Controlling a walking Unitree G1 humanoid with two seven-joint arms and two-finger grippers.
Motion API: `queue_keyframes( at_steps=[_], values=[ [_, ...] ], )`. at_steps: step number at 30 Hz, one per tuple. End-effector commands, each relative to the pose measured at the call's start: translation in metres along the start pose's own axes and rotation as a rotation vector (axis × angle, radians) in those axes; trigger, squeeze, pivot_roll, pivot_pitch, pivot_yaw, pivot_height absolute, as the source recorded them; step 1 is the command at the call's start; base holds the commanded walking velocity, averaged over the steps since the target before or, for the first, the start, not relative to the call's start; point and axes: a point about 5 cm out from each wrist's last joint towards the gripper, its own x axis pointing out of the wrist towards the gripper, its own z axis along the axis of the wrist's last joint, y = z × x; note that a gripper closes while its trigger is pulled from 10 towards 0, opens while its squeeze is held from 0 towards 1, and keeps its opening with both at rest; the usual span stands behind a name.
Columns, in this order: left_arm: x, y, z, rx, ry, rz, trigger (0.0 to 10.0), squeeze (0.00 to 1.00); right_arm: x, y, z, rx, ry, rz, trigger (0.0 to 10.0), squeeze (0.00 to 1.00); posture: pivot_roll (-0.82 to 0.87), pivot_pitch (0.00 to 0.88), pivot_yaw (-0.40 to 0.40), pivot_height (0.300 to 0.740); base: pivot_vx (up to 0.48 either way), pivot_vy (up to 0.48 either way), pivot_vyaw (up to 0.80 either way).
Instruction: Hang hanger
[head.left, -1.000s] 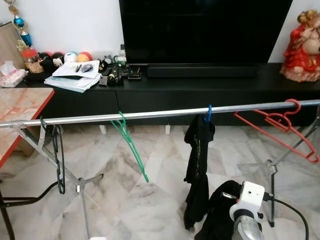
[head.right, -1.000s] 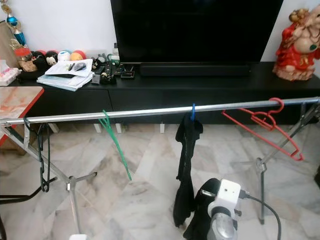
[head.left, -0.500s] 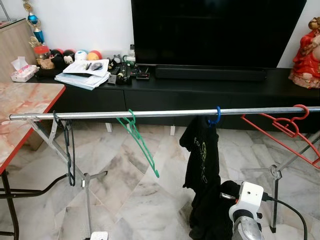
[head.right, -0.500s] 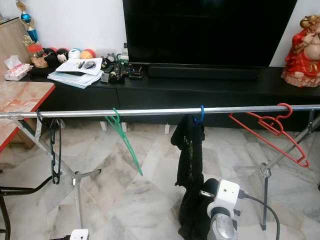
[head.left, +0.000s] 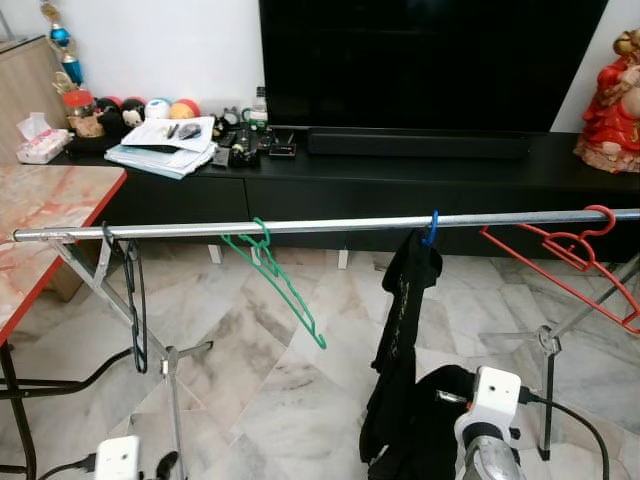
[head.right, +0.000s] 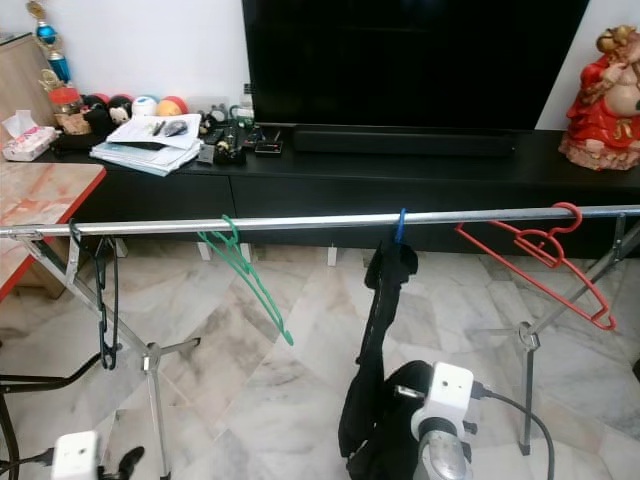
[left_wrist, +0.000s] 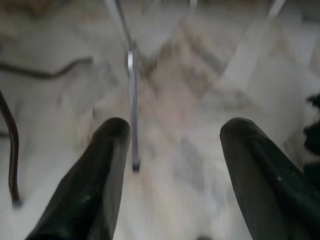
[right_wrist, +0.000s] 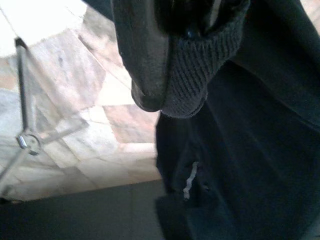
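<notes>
We are looking down at a silver rail (head.left: 330, 226) running across in front of a black TV cabinet (head.left: 400, 185). A blue hanger (head.left: 430, 230) is hooked on the rail near its middle, and a black garment (head.left: 400, 340) is hanging from it, draping down toward the marble floor (head.left: 260, 390).

Our right arm (head.left: 490, 440) is rising from the bottom edge, just beside the lower part of the garment. In the right wrist view the right claw (right_wrist: 170, 75) is clenching a ribbed edge of the dark cloth between its fingers (right_wrist: 142, 55), with more of the garment spreading behind it.

Our left arm (head.left: 120, 458) is hanging low at the bottom left. In the left wrist view the left claw (left_wrist: 172, 165) is standing released, its two fingers (left_wrist: 95, 185) wide apart over the floor, with a leg of the rail stand (left_wrist: 131, 90) between them further off.

Three more hangers are sitting on the rail: a black one (head.left: 130, 300) near the left end, a green one (head.left: 280, 285) tilting left of the middle, and a red one (head.left: 575, 255) at the right end. A red-edged worktop (head.left: 45, 225) is showing at the left. On the cabinet, papers (head.left: 165, 150) and small toys (head.left: 150, 108) are lying left of a dark TV (head.left: 430, 60), and a red figurine (head.left: 612, 100) is standing at the right.
</notes>
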Motion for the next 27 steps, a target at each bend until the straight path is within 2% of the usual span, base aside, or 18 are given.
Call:
queue_keyframes(
  at_steps=[1,4,6,8,11,16,27],
  values=[
    [0.0,-0.028,0.036,0.035,-0.17,-0.057,10.0,0.0,0.001,0.001,0.003,-0.014,-0.021,0.011,10.0,0.0,-0.01,0.0,0.024,0.74,0.0,0.0,0.0],
    [-0.003,-0.035,0.044,0.059,-0.209,-0.075,10.0,0.0,0.001,0.001,0.003,-0.017,-0.019,0.012,10.0,0.0,0.0,0.0,0.023,0.74,0.0,0.0,0.0],
    [-0.005,-0.044,0.057,0.075,-0.264,-0.102,10.0,0.0,0.001,0.001,0.003,-0.019,-0.019,0.015,10.0,0.0,0.0,0.0,0.02,0.74,0.0,0.0,0.0],
    [-0.003,-0.057,0.073,0.079,-0.31,-0.15,10.0,0.0,0.001,0.002,0.004,-0.023,-0.02,0.02,10.0,0.0,0.01,0.0,0.013,0.74,0.0,0.0,0.0],
    [0.0,-0.068,0.086,0.086,-0.338,-0.178,10.0,0.0,0.002,0.003,0.004,-0.027,-0.02,0.023,10.0,0.0,0.01,0.012,0.013,0.74,0.0,0.0,0.0],
    [-0.001,-0.073,0.1,0.068,-0.335,-0.17,10.0,0.0,0.003,0.004,0.006,-0.042,-0.029,0.026,10.0,0.0,0.0,0.022,0.018,0.74,0.0,-0.214,0.0],
    [-0.006,-0.075,0.101,0.062,-0.3,-0.175,10.0,0.0,0.004,0.007,0.016,-0.121,-0.088,0.053,10.0,0.0,0.01,0.037,0.023,0.74,0.0,-0.435,0.08]
  ],
)
